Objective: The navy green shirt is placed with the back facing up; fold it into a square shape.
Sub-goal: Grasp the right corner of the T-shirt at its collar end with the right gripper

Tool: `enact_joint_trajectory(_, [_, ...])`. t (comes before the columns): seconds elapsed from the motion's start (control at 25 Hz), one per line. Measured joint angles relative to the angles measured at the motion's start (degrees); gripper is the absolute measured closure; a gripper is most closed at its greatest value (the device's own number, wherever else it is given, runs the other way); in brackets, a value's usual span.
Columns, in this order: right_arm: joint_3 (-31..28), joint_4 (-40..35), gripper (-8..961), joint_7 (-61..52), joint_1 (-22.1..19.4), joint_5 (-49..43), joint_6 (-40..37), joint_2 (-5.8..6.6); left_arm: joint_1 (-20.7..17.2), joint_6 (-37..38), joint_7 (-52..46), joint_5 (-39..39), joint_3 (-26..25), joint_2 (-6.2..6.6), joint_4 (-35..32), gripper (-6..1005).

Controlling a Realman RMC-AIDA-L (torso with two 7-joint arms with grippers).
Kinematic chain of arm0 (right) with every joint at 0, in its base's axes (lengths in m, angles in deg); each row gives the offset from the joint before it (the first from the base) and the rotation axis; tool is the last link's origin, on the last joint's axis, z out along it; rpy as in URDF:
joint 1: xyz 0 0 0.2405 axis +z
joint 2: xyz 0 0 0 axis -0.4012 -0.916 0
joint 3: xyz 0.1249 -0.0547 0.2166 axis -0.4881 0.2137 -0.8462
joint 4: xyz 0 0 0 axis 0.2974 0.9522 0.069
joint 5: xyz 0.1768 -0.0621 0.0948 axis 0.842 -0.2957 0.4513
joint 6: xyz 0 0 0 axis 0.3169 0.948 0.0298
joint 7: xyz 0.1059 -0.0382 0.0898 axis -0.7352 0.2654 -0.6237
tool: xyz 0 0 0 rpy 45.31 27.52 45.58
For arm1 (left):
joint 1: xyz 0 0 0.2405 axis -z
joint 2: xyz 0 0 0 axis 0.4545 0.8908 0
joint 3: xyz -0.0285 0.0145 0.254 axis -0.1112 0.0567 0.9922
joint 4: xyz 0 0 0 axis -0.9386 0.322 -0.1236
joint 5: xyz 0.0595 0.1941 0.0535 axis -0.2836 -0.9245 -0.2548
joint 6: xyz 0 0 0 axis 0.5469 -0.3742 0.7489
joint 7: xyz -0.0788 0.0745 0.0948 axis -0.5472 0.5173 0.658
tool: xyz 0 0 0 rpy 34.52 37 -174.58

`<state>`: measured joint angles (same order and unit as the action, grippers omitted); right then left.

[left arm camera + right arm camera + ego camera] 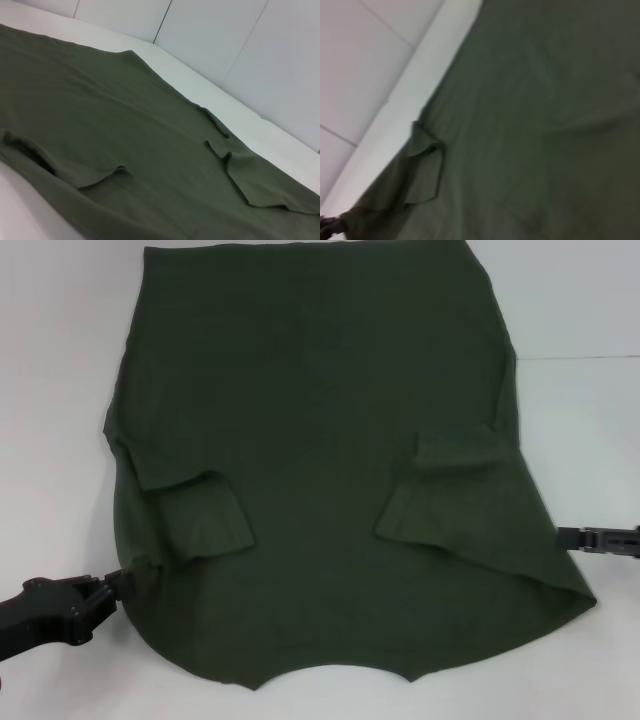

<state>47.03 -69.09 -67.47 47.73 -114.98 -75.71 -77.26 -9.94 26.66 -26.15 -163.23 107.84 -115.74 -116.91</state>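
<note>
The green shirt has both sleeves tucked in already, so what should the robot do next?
Probably lift the left shoulder edge: the left gripper touches the navy green shirt there, while the right gripper is just off its edge.

shirt spread on table, sleeves folded inward

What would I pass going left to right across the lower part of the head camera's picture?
Left gripper at the shirt's edge → left sleeve folded onto the shirt → right sleeve folded in likewise → right gripper just beside the shirt's right edge.
</note>
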Motion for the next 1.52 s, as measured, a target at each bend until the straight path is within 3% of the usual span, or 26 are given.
enact_joint_trajectory(0.24, [-4.1,-1.0,48,-1.7,-1.2,-5.7,-0.1,0.11,0.1,0.0,0.0,0.0,0.2,-0.05,0.0,959])
enact_joint_trajectory(1.12, [-4.0,2.3,51,-2.3,1.2,-12.3,3.3,-2.05,0.2,-0.1,0.2,0.0,-0.1,-0.14,0.0,957])
enact_joint_trajectory(1.52, [-4.2,2.3,52,-2.5,1.7,-12.4,1.8,-2.17,0.6,-0.8,0.1,0.0,-0.1,-0.14,0.0,958])
